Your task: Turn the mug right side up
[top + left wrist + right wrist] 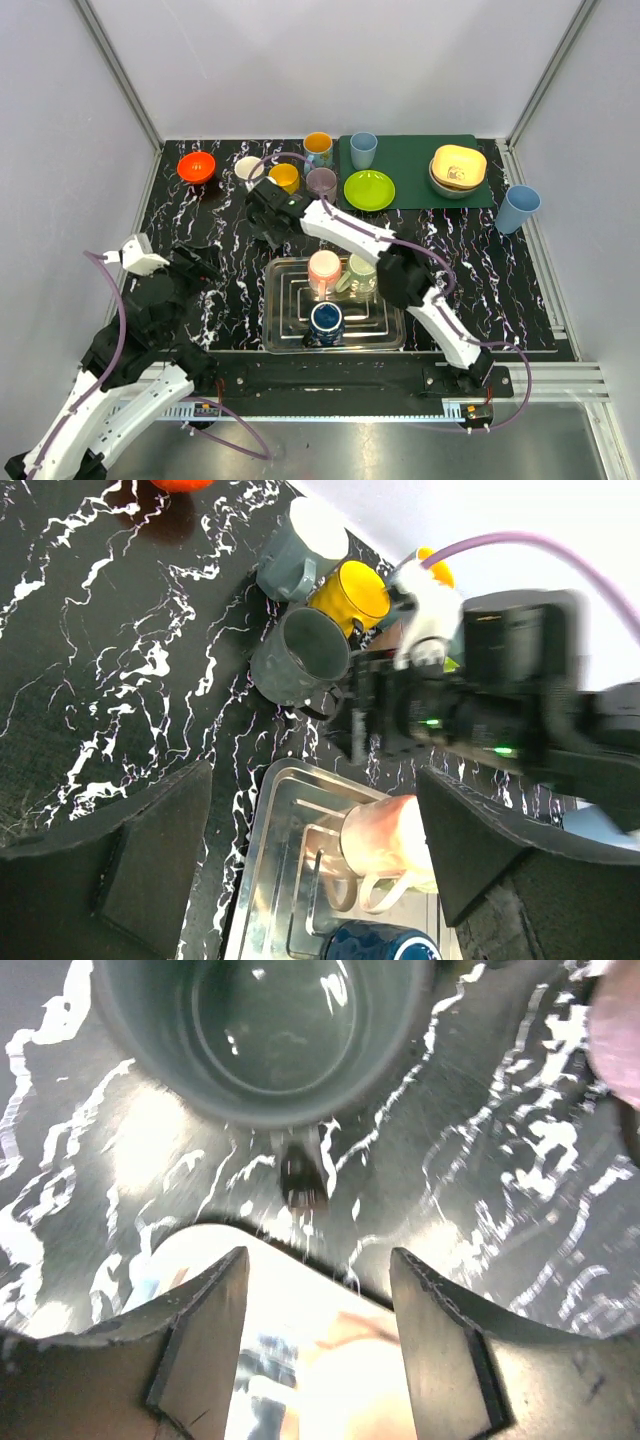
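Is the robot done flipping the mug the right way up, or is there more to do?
Nearly done, it seems. The grey mug already stands with its opening up; the right wrist view looks straight into it. The right gripper is open just by the mug's handle, holding nothing. The left gripper is open and empty too. Probably all that's left is pulling the right arm away.

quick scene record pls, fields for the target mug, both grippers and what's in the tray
target mug: grey mug, on the table beyond the tray, opening facing up
right gripper: open, above the grey mug, not gripping it
left gripper: open, empty, pointing toward the tray
tray: holds pink mug, pale green mug, dark blue mug
task state: grey mug looks right side up
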Motion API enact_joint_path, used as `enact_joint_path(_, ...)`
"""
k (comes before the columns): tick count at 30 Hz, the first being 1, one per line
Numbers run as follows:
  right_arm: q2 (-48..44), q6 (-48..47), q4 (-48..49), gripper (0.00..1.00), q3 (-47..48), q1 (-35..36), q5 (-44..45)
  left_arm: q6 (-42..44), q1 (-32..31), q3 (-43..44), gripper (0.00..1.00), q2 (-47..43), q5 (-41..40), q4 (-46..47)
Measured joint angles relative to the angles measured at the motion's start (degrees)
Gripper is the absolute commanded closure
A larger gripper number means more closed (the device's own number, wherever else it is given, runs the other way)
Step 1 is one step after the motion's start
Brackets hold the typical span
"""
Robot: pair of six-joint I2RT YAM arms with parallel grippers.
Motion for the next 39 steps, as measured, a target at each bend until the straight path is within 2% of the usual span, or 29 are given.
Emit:
enact_joint_path(5,-20.0,1.2,1.2,0.3,-11.8,0.7,0.3,2.8,0.0,-1.6,0.16,1.5,3.8,2.7)
enact_joint_path(8,-37.2,1.7,3.7,0.29,-18.7,1.2,2.9,4.9,0.0,-4.6,0.21,5.3,10.7,6.4)
enact_joint_path(11,-54.6,2.5,7.2,0.29,-28.0,1.4,6.4,8.3,-0.3,-8.8,0.25,11.7,21.7,11.8)
enact_joint_path(14,-67.6,3.8,8.6,0.29,-38.5,1.4,10.1,12.7,-4.3,-10.2,0.25,20.5,31.1,14.1)
enact_joint_path(16,-72.5,4.7,8.9,0.29,-44.7,1.4,11.8,15.5,-9.5,-9.8,0.24,25.6,33.7,14.1)
enact_joint_path(20,-74.6,6.0,8.0,0.28,-53.5,1.4,13.3,20.8,-19.3,-7.3,0.23,31.8,36.5,12.7)
enact_joint_path(24,-74.3,6.4,6.4,0.28,-57.3,1.4,13.5,24.9,-23.4,-3.2,0.25,38.5,36.9,12.5)
enact_joint_path(30,-76.8,6.6,6.4,0.28,-58.2,1.4,13.8,28.6,-24.5,-1.2,0.27,47.3,38.6,12.3)
enact_joint_path(39,-78.2,6.6,6.5,0.28,-59.6,1.4,14.5,31.5,-24.5,-0.3,0.28,49.5,41.2,10.7)
